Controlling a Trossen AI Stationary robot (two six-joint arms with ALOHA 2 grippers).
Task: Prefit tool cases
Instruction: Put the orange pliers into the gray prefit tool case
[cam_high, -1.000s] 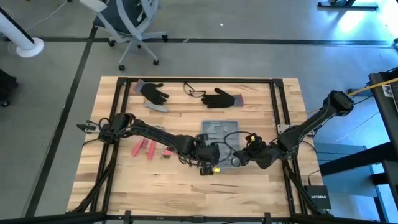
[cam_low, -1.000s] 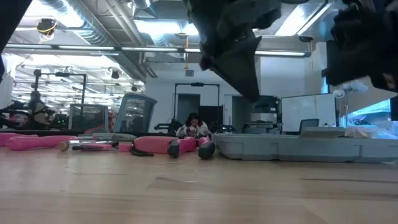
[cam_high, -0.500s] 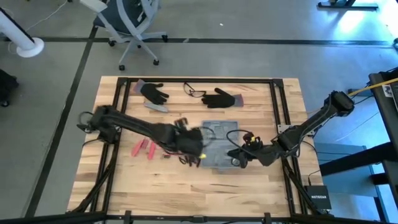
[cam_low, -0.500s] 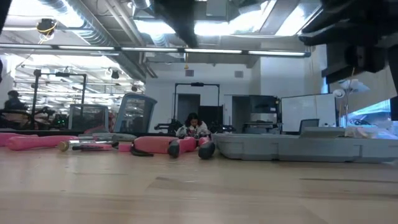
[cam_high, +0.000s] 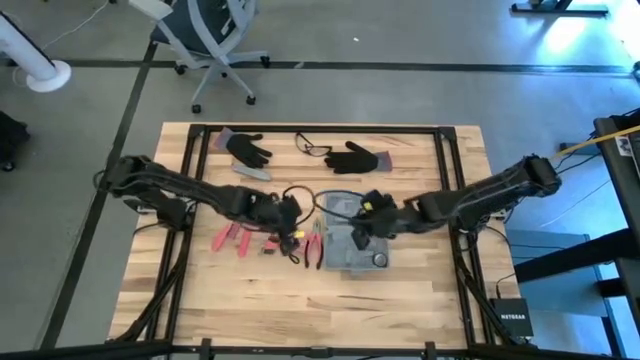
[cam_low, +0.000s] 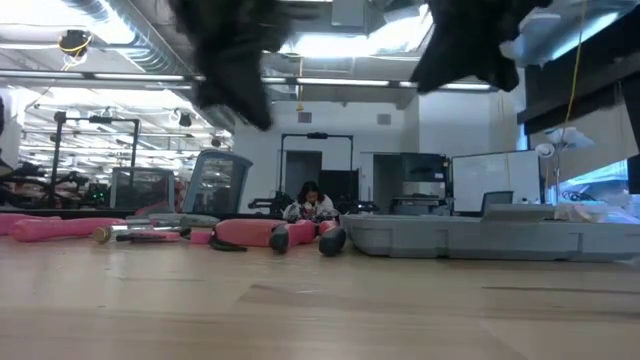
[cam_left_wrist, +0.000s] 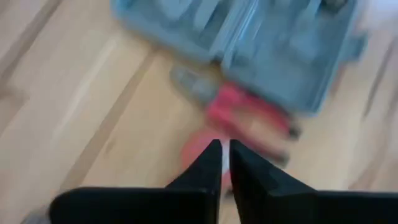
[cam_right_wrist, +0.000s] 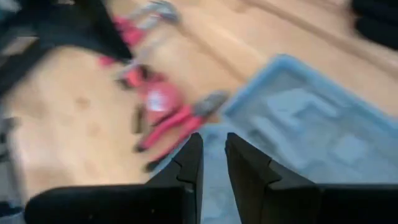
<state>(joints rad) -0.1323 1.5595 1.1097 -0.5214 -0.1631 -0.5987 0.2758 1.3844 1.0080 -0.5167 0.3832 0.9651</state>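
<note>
The grey-blue tool case (cam_high: 362, 240) lies open and flat on the table, right of centre; it also shows in the low view (cam_low: 480, 238) and in both wrist views (cam_left_wrist: 249, 37) (cam_right_wrist: 311, 124). My left gripper (cam_high: 297, 233) hovers just left of the case, over the red-handled pliers (cam_high: 316, 245), with its fingers (cam_left_wrist: 211, 163) almost together and empty. My right gripper (cam_high: 357, 236) hovers over the case's left part, pointing toward the pliers (cam_right_wrist: 174, 121). Its fingers (cam_right_wrist: 193, 155) are nearly together and empty.
Several more red-handled tools (cam_high: 232, 238) lie left of the pliers. Two black gloves (cam_high: 248, 150) (cam_high: 355, 157) and a pair of glasses (cam_high: 312, 147) lie along the far edge. A small round part (cam_high: 380, 260) sits at the case's near right corner.
My left gripper has drawn back from the case's near left corner toward the table's left and far side, uncovering the pliers. My right gripper has gone from the case's near right corner toward the table's left and far side, over the case. The case has not moved.
</note>
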